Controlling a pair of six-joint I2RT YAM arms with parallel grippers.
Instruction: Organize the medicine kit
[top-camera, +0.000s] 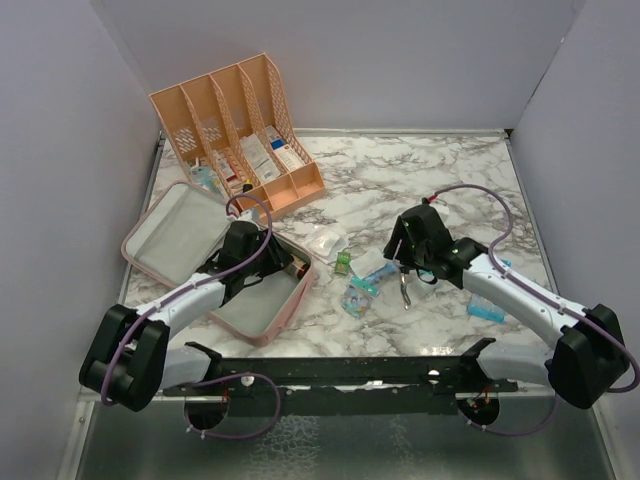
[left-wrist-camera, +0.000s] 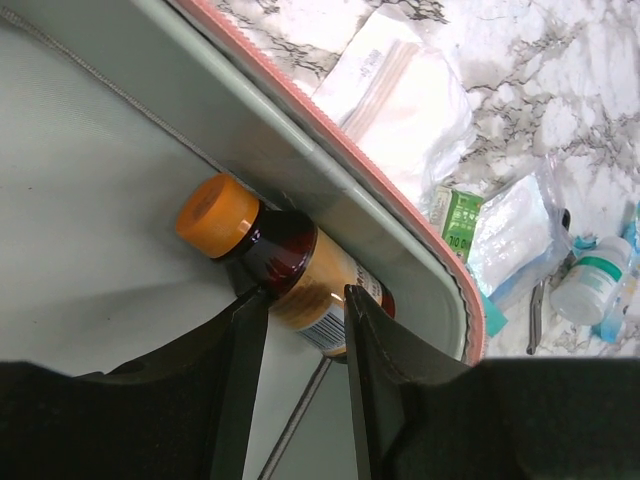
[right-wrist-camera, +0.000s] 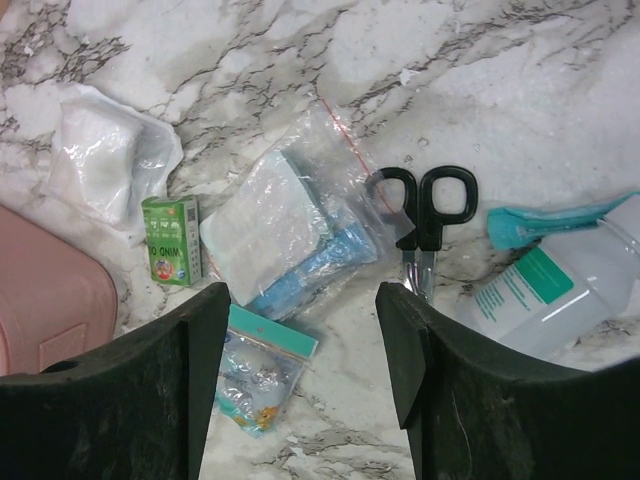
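Left wrist, left fingers (left-wrist-camera: 235, 385) astride amber bottle (left-wrist-camera: 292, 262) in medicine kit (left-wrist-camera: 100, 200), grip unclear, label unreadable, right fingers (right-wrist-camera: 195, 385) apart

Top external high behind both arms, looking down on the whole bench (top-camera: 420, 180), left wrist close inside the medicine kit (left-wrist-camera: 90, 200), right wrist close above bench clutter, all sharing the green box (right-wrist-camera: 172, 240)

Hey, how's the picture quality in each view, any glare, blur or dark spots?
Top view: even light, soft shadows, sheen on the near metal strip. Left wrist: bottle sharp, the fingers black and featureless. Right wrist: bag glints, scissors crisp.
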